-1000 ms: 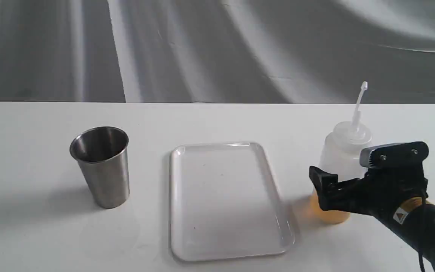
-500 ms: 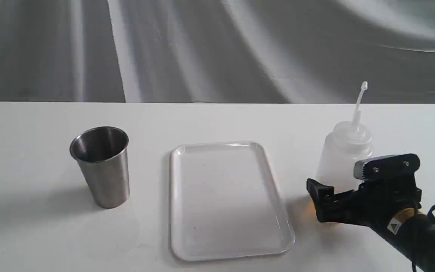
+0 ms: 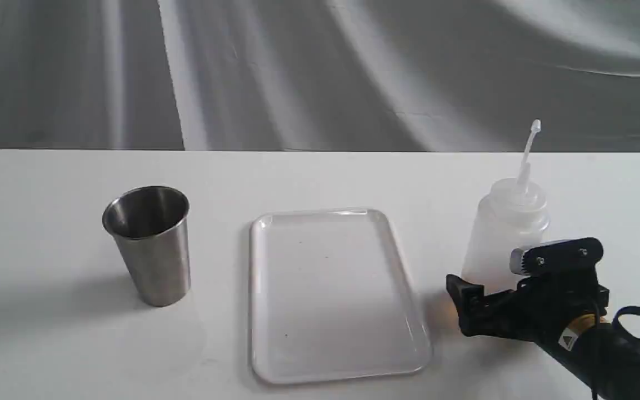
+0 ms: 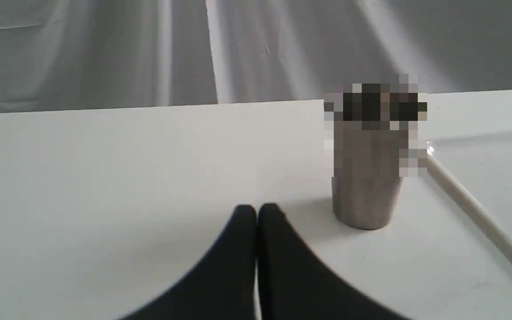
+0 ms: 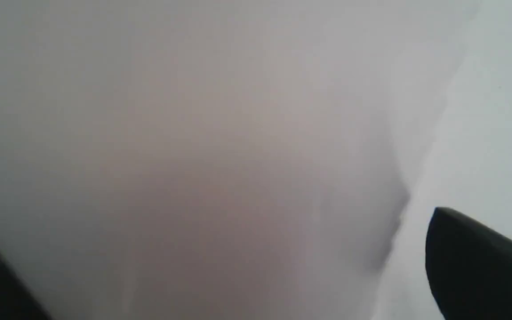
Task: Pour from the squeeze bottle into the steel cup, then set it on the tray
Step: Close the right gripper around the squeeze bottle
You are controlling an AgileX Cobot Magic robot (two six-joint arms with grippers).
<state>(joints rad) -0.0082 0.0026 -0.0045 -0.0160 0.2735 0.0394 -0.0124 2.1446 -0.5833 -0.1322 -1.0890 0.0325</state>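
I hold the right end effector [image 3: 478, 303] spread wide with the squeeze bottle [image 3: 506, 233] low inside its gap, so closing should grip it steadily for pouring.

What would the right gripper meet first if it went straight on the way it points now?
The right gripper would meet the squeeze bottle first. In the right wrist view its translucent body fills the space between the open fingers, close ahead. Whether anything touches yet is unclear.
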